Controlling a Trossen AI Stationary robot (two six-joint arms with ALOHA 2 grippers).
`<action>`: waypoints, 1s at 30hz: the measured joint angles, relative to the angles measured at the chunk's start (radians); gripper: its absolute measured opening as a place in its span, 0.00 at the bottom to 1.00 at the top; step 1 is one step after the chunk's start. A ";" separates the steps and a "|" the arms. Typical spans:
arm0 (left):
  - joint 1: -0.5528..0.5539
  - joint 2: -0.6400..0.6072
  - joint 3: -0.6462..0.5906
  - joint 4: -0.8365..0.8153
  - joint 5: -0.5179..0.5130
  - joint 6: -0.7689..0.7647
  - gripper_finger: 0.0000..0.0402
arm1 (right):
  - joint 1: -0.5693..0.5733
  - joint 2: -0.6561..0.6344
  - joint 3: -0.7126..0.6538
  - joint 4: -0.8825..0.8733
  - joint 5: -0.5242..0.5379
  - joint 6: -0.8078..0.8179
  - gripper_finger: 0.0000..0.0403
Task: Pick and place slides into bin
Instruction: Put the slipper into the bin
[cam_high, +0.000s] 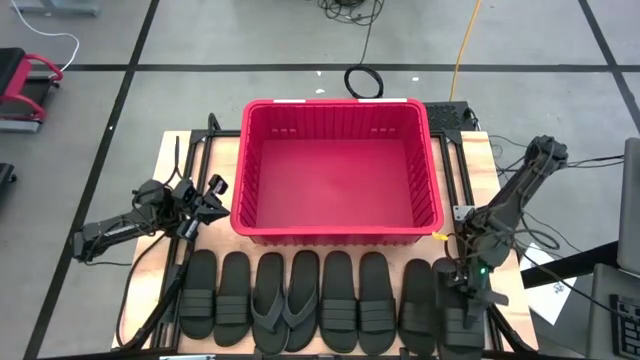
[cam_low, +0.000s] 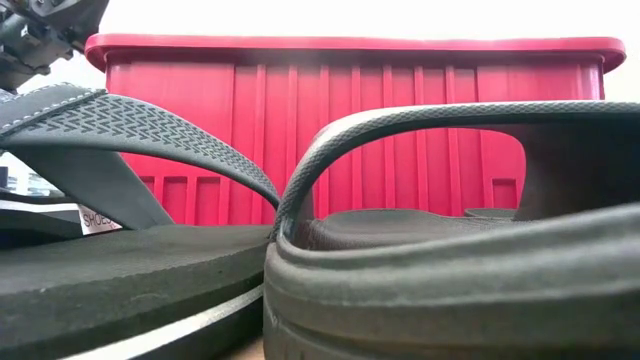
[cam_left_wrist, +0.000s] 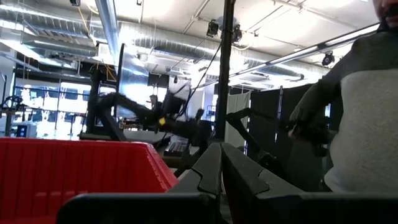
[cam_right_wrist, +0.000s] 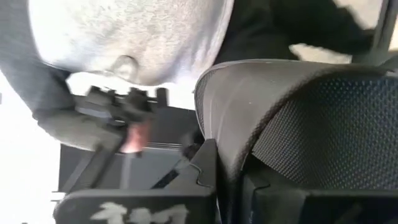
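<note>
Here your right gripper had its jaws clenched on the rightmost slide's strap; lifting straight up would clear its neighbour before the bin.

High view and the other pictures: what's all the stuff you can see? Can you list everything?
bin: one, red, middle of table
slides: six, black, row in front of bin
flip-flops: two, black, same row, third and fourth from left
table: one, wooden, under everything
cable coil: one, black, floor beyond bin
person: one, grey top, at the near side of the table
left hand: one, dark, left of bin, shut
right hand: one, dark, shut on rightmost slide's strap
</note>
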 joint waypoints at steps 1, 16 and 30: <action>0.000 0.000 0.000 0.000 0.000 0.000 0.05 | -0.009 0.016 0.051 -0.062 0.000 -0.038 0.01; 0.000 0.000 0.000 0.003 0.000 0.000 0.05 | -0.398 0.300 0.861 -1.063 0.059 -0.733 0.01; 0.000 0.000 0.000 0.003 0.000 0.000 0.05 | -1.179 0.556 1.413 -1.653 0.100 -1.531 0.01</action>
